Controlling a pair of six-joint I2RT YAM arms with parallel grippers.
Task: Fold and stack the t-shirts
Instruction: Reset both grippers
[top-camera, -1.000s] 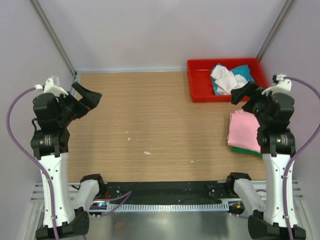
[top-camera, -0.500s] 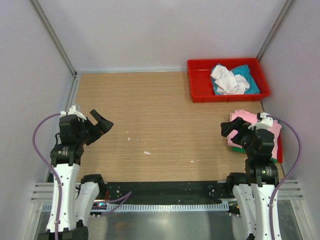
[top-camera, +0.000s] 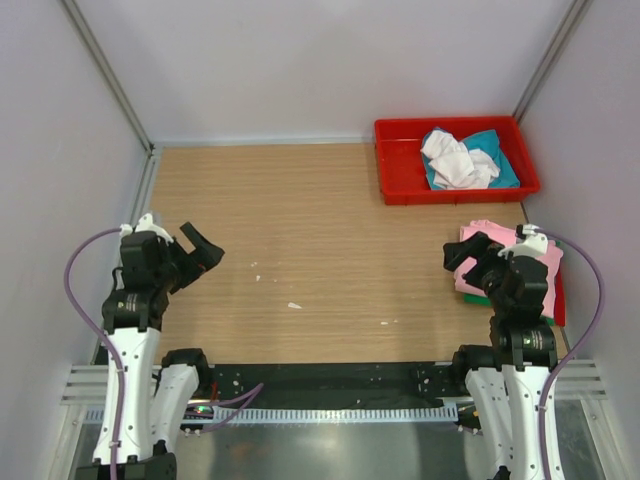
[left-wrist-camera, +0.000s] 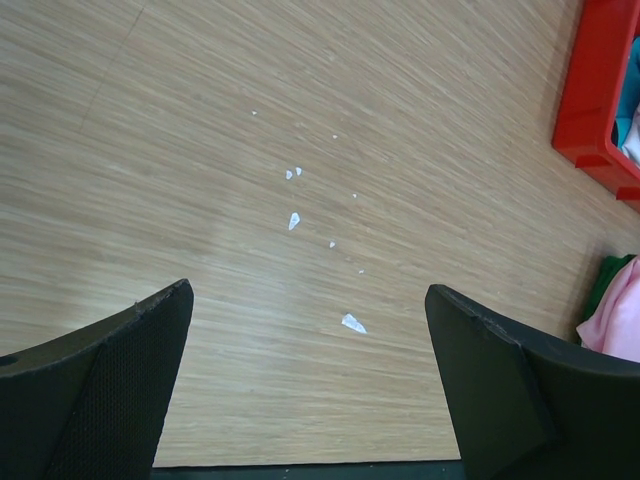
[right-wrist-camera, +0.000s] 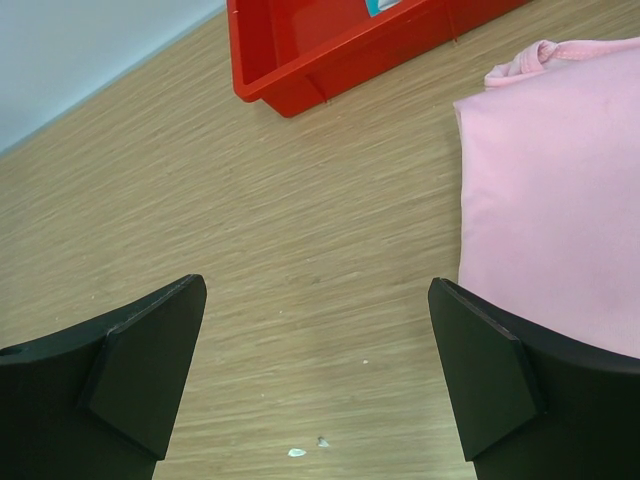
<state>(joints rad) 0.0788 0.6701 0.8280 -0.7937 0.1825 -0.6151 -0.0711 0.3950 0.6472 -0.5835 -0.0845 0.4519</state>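
A folded light pink t-shirt (top-camera: 482, 237) lies at the table's right edge on top of a dark green one (top-camera: 476, 298); it also shows in the right wrist view (right-wrist-camera: 560, 200) and the left wrist view (left-wrist-camera: 615, 315). White (top-camera: 455, 160) and teal (top-camera: 500, 170) shirts lie crumpled in the red tray (top-camera: 395, 165). My left gripper (top-camera: 203, 248) is open and empty, well above the near left of the table. My right gripper (top-camera: 462, 255) is open and empty, well above the left edge of the pink shirt and apart from it.
The red tray stands at the back right corner; it shows in the right wrist view (right-wrist-camera: 300, 60) and the left wrist view (left-wrist-camera: 595, 120). Small white scraps (top-camera: 294, 305) lie on the wooden table (top-camera: 300, 220). Walls close in both sides.
Both arms have folded down and back from a raised pose toward the near edge of the table, grippers open. The last half second shows almost no movement.
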